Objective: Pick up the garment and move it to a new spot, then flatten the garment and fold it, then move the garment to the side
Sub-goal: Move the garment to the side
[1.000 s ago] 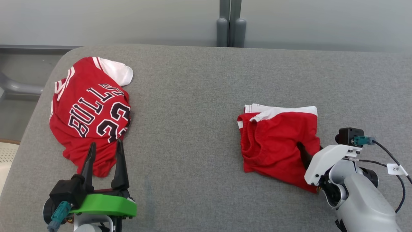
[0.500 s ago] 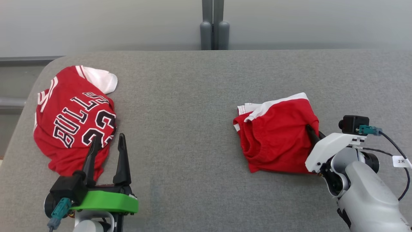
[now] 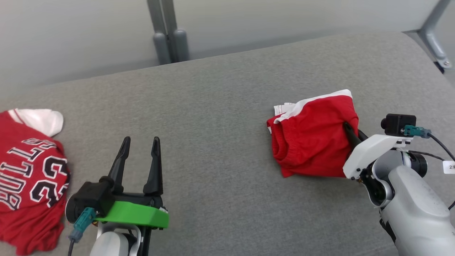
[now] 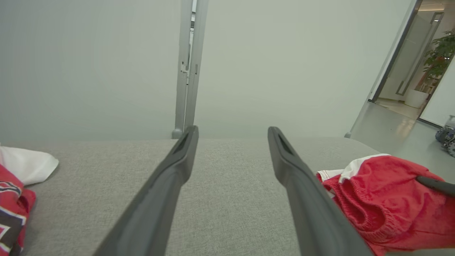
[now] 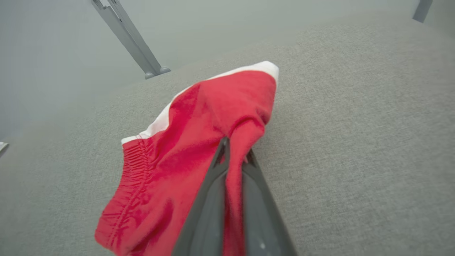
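Note:
The garment (image 3: pixel 312 138) is a pair of red shorts with white trim, bunched on the right of the grey table (image 3: pixel 220 106). My right gripper (image 3: pixel 346 126) is shut on a pinch of its right edge. In the right wrist view the red cloth (image 5: pixel 199 135) is squeezed between the fingers of that gripper (image 5: pixel 236 151), and its held edge is raised off the table. My left gripper (image 3: pixel 141 142) hovers open over bare table at the lower left, holding nothing. The left wrist view shows the left gripper (image 4: pixel 233 133) spread wide, with the shorts (image 4: pixel 391 199) to its right.
A red Bulls jersey (image 3: pixel 28 177) with a white sleeve lies crumpled at the table's left edge, also at the left of the left wrist view as the jersey (image 4: pixel 10 199). Grey posts (image 3: pixel 167 35) stand behind the table against a pale wall. The table's right corner curves away.
The head camera has swung right, shifting the whole picture left. My right gripper has shut on the shorts' right edge and lifted that edge, the shorts keeping much the same shape.

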{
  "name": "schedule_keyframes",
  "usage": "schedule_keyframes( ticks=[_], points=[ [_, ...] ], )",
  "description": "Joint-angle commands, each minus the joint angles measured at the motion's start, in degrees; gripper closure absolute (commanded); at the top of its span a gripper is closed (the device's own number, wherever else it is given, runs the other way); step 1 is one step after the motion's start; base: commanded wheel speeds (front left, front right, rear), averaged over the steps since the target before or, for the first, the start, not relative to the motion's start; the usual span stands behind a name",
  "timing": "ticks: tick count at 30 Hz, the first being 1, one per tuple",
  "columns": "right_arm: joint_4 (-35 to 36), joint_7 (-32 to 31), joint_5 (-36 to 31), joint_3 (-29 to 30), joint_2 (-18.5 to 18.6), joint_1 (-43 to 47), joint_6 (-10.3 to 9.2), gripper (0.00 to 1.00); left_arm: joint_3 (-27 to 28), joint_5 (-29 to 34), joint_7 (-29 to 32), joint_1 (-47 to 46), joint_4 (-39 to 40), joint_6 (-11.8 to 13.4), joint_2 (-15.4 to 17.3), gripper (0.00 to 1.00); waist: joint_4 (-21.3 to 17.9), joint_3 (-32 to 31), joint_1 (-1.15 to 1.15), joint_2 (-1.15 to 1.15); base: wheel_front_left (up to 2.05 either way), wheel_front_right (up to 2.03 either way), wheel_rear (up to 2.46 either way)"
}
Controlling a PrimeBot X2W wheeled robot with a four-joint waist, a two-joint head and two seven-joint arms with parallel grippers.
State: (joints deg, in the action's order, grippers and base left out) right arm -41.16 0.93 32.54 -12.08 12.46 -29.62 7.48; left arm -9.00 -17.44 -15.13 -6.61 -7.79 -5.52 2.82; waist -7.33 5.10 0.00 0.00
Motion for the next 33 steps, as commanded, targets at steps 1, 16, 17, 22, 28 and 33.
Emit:
schedule_keyframes(
  ticks=[1,16,17,22,28,33],
  points=[
    [0.5,0.4,0.4,-0.2,0.0,-0.1,0.02,1.0,0.0,0.5,0.0,-1.1,-0.2,-0.3,0.1,0.0,-7.3,1.4,0.0,0.0,0.0,0.0,0.0],
    [2.2,3.3,2.8,-2.6,-0.6,0.6,0.02,1.0,-3.0,2.2,0.0,-4.0,-2.4,-1.1,0.6,0.0,-16.8,4.8,0.0,0.0,0.0,0.0,0.0],
    [2.2,3.3,3.1,-3.0,-0.4,0.3,0.02,1.0,-3.1,2.1,0.0,-4.2,-2.4,-1.1,0.8,0.0,-16.9,5.2,0.0,0.0,0.0,0.0,0.0],
    [2.4,3.2,3.3,-6.4,2.0,-2.7,0.02,1.0,-4.3,2.4,0.3,-5.6,-2.5,-1.4,1.7,0.0,-16.2,7.7,0.0,0.0,0.0,0.0,0.0],
    [2.3,3.4,3.7,-12.3,8.4,-8.3,0.02,1.0,-5.7,2.9,1.4,-7.6,-1.7,-1.6,3.1,0.0,-14.0,12.4,0.0,0.0,0.0,0.0,0.0],
    [2.4,4.4,5.3,-16.6,14.6,-13.8,0.02,1.0,-6.5,3.2,2.5,-9.6,-0.4,-1.6,4.2,0.0,-12.1,17.3,0.0,0.0,0.0,0.0,0.0]
  ],
)
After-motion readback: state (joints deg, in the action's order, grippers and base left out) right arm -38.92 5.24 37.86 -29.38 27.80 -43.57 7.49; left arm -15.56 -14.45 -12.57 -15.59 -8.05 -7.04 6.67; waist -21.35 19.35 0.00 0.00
